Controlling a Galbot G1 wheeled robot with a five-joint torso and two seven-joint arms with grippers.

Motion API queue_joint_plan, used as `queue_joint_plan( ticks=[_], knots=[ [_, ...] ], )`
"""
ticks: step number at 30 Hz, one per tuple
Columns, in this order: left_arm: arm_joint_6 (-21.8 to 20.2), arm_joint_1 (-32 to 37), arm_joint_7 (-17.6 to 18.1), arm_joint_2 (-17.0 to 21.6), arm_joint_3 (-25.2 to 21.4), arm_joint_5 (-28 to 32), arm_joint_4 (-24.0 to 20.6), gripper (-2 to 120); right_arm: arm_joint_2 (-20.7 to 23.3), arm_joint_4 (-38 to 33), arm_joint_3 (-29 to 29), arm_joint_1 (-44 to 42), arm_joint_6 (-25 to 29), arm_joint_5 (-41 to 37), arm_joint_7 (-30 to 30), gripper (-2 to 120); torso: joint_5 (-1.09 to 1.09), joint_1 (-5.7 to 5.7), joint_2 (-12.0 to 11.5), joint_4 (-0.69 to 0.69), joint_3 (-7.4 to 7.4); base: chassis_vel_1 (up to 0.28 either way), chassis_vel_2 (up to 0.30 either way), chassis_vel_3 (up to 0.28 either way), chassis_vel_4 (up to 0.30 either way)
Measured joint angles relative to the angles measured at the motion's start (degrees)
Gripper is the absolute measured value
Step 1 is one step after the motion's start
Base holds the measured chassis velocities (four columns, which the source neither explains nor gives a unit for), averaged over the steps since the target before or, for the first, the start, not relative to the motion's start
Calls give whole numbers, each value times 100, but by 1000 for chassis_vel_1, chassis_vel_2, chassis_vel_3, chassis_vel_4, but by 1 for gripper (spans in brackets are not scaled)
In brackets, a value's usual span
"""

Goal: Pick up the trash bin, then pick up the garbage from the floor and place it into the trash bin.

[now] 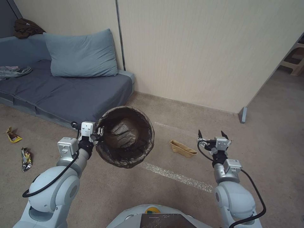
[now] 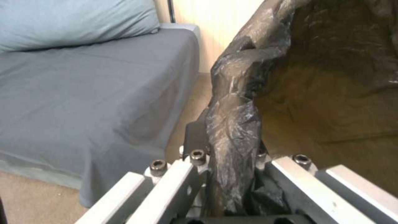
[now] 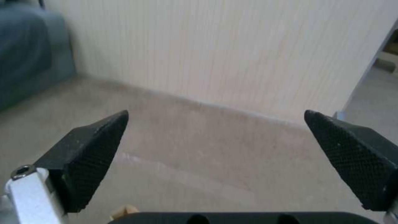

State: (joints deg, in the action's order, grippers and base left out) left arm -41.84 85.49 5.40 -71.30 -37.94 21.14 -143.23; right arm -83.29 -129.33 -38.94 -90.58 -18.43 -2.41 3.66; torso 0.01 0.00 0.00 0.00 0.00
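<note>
The trash bin (image 1: 126, 139), lined with a dark brown crinkly bag, hangs tilted above the floor with its mouth toward me. My left gripper (image 1: 98, 132) is shut on its near-left rim; in the left wrist view the bag-covered rim (image 2: 236, 124) runs between the jaws. Garbage lies on the carpet: a tan paper bag (image 1: 182, 148) just left of my right gripper (image 1: 211, 135), and two snack wrappers (image 1: 13, 135) (image 1: 26, 158) at far left. My right gripper is open and empty, its dark fingertips (image 3: 95, 152) spread wide above the carpet.
A grey sofa (image 1: 63, 91) with a blue pillow (image 1: 80, 55) stands at back left, crinkled plastic (image 1: 12, 71) on its seat. A beige wall panel (image 1: 205, 47) rises ahead, ending at a corner post (image 1: 243, 114). A shiny tape strip (image 1: 177, 175) crosses the carpet.
</note>
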Motion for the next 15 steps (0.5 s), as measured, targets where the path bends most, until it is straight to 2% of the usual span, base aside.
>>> queue_joint_plan(
  ticks=[1, 2, 3, 4, 7, 8, 11, 15],
  knots=[
    [2, 0, 0, 0, -5, -1, 0, 0, 92, -29, -12, 48, -197, -43, 0, 100, 0, 0, 0, 0, 0, 0, 0, 0, 0],
    [3, 2, -1, -2, -16, -2, 0, 0, 349, -55, -37, 209, -713, -283, 15, 100, -1, 0, 0, -1, 0, 0, 0, 0, 0],
    [4, 6, -2, -6, -24, -2, 0, 0, 509, -47, -42, 337, -1002, -555, 54, 100, 0, 0, 0, -1, 0, 0, 0, 0, 0],
    [4, 6, -2, -6, -24, -2, 0, 0, 509, -47, -42, 337, -1002, -555, 54, 100, 0, 0, 0, -1, 0, 0, 0, 0, 0],
    [15, 15, -2, -44, -45, -5, 1, 0, 967, 184, -9, 810, -1765, -1417, 206, 100, 1, 0, 0, 0, 0, 0, 0, 0, 0],
    [15, 15, -2, -44, -45, -5, 1, 0, 967, 184, -9, 810, -1765, -1417, 206, 100, 1, 0, 0, 0, 0, 0, 0, 0, 0],
    [16, 20, -3, -69, -88, -7, 0, 0, 1356, 605, 227, 1211, -2173, -1876, 288, 100, 0, 0, 0, 1, 0, 0, 0, 0, 0],
    [19, 24, -4, -70, -137, -9, 0, 0, 1550, 927, 506, 1419, -2404, -2039, 437, 100, 0, 0, 0, 0, 1, 0, 0, 0, 0]
  ],
)
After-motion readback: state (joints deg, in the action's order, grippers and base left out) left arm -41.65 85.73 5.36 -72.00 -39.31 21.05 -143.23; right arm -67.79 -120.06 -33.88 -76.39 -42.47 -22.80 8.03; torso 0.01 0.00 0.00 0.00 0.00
